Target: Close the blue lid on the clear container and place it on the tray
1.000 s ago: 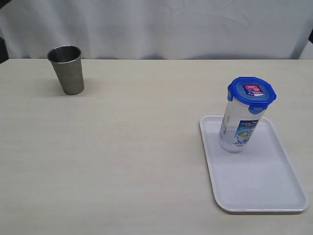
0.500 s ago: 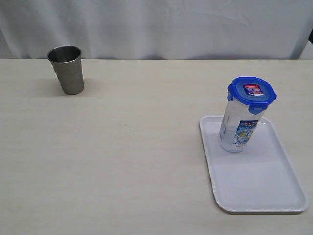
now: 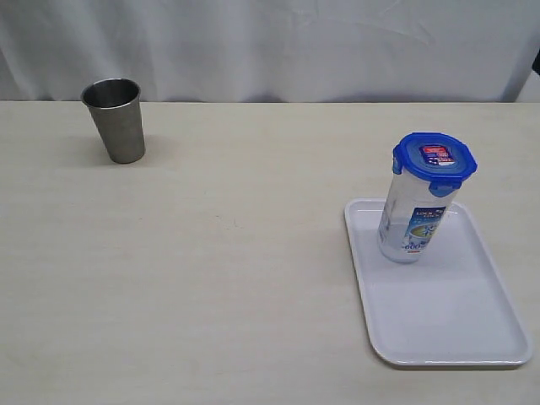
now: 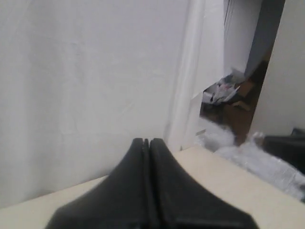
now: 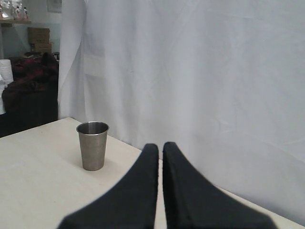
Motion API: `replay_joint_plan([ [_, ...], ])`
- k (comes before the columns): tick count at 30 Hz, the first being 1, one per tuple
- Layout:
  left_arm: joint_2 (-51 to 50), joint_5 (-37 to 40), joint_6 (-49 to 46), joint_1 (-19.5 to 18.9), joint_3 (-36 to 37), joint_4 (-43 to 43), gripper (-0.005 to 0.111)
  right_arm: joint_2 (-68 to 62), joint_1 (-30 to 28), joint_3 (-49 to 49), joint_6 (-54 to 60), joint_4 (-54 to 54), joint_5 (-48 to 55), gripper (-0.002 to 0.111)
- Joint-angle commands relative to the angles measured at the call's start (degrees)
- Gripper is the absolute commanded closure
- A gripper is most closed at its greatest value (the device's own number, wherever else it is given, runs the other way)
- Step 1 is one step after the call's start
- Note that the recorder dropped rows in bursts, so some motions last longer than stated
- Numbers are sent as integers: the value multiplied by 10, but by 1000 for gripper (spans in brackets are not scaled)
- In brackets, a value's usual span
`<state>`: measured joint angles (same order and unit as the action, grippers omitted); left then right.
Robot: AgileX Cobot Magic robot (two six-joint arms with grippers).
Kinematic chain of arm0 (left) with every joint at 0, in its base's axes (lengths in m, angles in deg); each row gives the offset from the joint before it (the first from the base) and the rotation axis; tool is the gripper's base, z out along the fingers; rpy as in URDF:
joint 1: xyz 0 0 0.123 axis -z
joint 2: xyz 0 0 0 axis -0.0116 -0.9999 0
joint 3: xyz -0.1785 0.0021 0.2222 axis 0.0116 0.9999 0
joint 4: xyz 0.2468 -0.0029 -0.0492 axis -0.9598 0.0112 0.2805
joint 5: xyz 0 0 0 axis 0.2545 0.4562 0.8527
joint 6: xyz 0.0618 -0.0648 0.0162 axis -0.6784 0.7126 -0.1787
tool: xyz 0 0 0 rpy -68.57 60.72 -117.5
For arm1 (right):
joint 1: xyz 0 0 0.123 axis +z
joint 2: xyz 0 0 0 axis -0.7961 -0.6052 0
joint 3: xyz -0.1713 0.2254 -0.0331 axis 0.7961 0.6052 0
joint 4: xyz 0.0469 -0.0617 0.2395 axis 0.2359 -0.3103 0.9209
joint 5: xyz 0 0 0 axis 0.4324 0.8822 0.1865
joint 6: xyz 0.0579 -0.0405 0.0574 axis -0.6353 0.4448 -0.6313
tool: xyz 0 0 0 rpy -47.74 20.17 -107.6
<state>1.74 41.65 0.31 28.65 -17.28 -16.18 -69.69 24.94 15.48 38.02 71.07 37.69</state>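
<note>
The clear container (image 3: 411, 224) stands upright on the far end of the white tray (image 3: 447, 329), at the right of the exterior view. The blue lid (image 3: 434, 162) sits on top of it, its flaps folded down and its red-and-blue sticker facing up. Only a dark sliver of my right arm shows in the exterior view, at its right edge. In the left wrist view my left gripper (image 4: 147, 141) is shut with nothing between its black fingers, pointing at the white curtain. In the right wrist view my right gripper (image 5: 160, 146) is likewise shut and empty, raised over the table's far side.
A grey steel cup (image 3: 116, 119) stands at the table's far left and also shows as the steel cup (image 5: 92, 145) in the right wrist view. A white curtain (image 3: 270, 42) hangs behind the table. Clutter lies past the curtain's edge (image 4: 228, 95).
</note>
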Motion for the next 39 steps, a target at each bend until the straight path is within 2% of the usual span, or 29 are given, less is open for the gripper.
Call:
replay_joint_plan([
  [1,1,22,-82,1,1,184,107,1,-2,3,-2,3,-1,104],
  [6,1,60,-318,1,1,413,107,1,-2,3,-2,3,-1,104],
  [10,8,72,-579,1,21,607,107,1,-2,3,-2,3,-1,104],
  [13,16,70,-721,1,47,666,107,1,-2,3,-2,3,-1,104],
  [16,29,40,-812,1,82,681,107,1,-2,3,-2,3,-1,104],
  [19,38,8,-871,1,110,681,107,1,-2,3,-4,3,-1,104],
  [24,45,7,-942,1,135,687,107,1,-2,3,-4,3,-1,104],
  [29,45,-13,-946,-10,156,691,107,1,-2,3,-4,3,-1,104],
  [36,55,-111,-946,-47,225,691,107,1,-2,3,-4,3,-1,104],
  [39,66,-128,-946,-64,245,691,107,1,-2,3,-4,3,-1,104],
])
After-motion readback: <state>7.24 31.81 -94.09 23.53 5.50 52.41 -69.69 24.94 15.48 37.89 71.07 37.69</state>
